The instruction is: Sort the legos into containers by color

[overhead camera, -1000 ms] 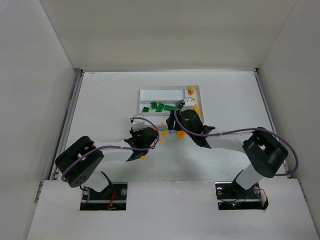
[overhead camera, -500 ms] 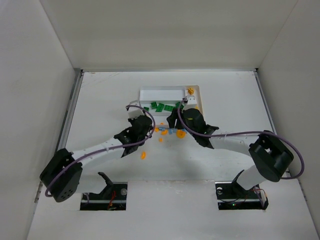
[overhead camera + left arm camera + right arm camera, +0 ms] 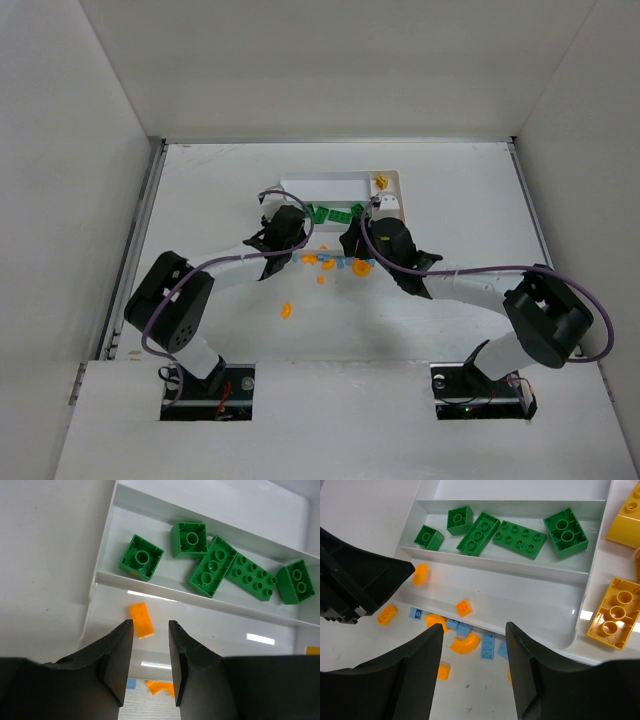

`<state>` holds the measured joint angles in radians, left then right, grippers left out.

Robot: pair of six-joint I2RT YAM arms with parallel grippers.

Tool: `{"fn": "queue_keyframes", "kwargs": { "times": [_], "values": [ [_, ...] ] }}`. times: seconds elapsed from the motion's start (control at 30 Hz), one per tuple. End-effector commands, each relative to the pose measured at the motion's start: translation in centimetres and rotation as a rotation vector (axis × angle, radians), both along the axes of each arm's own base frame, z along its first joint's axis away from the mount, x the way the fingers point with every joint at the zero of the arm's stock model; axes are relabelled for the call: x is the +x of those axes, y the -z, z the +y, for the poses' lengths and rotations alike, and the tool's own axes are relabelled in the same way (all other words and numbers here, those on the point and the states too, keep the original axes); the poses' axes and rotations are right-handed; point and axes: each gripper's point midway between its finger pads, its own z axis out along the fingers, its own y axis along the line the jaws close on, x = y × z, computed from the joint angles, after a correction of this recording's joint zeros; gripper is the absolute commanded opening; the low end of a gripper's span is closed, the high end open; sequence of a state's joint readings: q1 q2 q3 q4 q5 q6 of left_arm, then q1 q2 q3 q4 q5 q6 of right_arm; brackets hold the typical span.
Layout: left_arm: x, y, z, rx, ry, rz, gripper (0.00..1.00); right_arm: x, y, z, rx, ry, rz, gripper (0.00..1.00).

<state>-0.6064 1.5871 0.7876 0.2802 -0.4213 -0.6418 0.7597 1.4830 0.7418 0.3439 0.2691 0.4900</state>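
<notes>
**Orange brick let go into the near slot**

A second ago my left jaws were pressed together over the loose pile. Now they hang over the tray [image 3: 150, 500], parted a little and pinching nothing. An orange brick [image 3: 141, 620] lies in the slot just beyond their tips, so I judge that brick delivered. Green bricks [image 3: 212, 572] sit in the slot farther ahead. My right jaws stand spread and empty. Their camera shows the loose blue and orange bricks [image 3: 470, 637] on the tabletop [image 3: 360, 510] beneath them, a second orange brick [image 3: 463, 607] in that same slot, and yellow bricks [image 3: 615, 612] off to their right.
</notes>
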Motion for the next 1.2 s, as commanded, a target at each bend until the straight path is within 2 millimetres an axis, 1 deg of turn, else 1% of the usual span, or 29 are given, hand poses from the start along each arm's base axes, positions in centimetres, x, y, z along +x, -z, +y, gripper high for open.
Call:
{"fn": "queue_keyframes", "kwargs": {
  "times": [0.0,0.03,0.1,0.17,0.27,0.33,0.43,0.5,0.57,0.63,0.77,0.97,1.17],
  "values": [
    [1.5,-3.0,-1.2,-0.041,0.021,-0.075,0.36,0.5,-1.4,0.4,0.027,0.000,-0.029,0.59],
    [1.2,-3.0,-0.9,-0.039,0.017,-0.079,0.40,0.5,-1.4,0.5,0.020,-0.002,-0.030,0.59],
    [0.8,-3.3,-0.2,-0.041,0.005,-0.088,0.44,0.3,-1.3,0.8,0.017,-0.007,-0.025,0.59],
    [-0.1,-3.6,0.8,-0.037,-0.008,-0.096,0.45,0.4,-1.1,1.0,0.020,-0.006,-0.020,0.58],
    [-2.6,-3.5,2.7,-0.034,-0.027,-0.109,0.41,0.1,-0.9,1.7,0.008,-0.028,-0.016,0.53],
    [-4.7,-2.4,4.4,-0.018,-0.053,-0.098,0.39,0.0,-1.0,1.9,0.008,-0.030,-0.016,0.50],
    [-7.2,-0.7,6.2,0.007,-0.072,-0.050,0.39,-0.1,-0.9,2.4,0.012,-0.043,-0.008,0.47],
    [-8.4,0.4,6.8,0.024,-0.069,-0.025,0.40,-0.3,-0.8,2.8,0.003,-0.052,-0.010,0.47],
    [-9.0,1.5,7.0,0.037,-0.055,0.005,0.42,-0.3,-0.7,2.9,0.007,-0.048,-0.007,0.47],
    [-9.3,2.4,6.8,0.058,-0.034,0.035,0.43,-0.2,-0.7,3.1,0.008,-0.051,-0.006,0.47],
    [-8.6,3.6,6.9,0.099,-0.037,0.060,0.44,-0.5,-0.6,3.4,0.005,-0.059,-0.005,0.48],
    [-6.8,3.5,6.5,0.143,-0.036,0.036,0.45,-0.7,-0.7,3.6,0.000,-0.060,-0.007,0.49],
    [-6.2,4.0,6.3,0.164,-0.025,0.043,0.42,-0.7,-0.5,3.5,-0.005,-0.057,-0.002,0.48]
  ]
}}
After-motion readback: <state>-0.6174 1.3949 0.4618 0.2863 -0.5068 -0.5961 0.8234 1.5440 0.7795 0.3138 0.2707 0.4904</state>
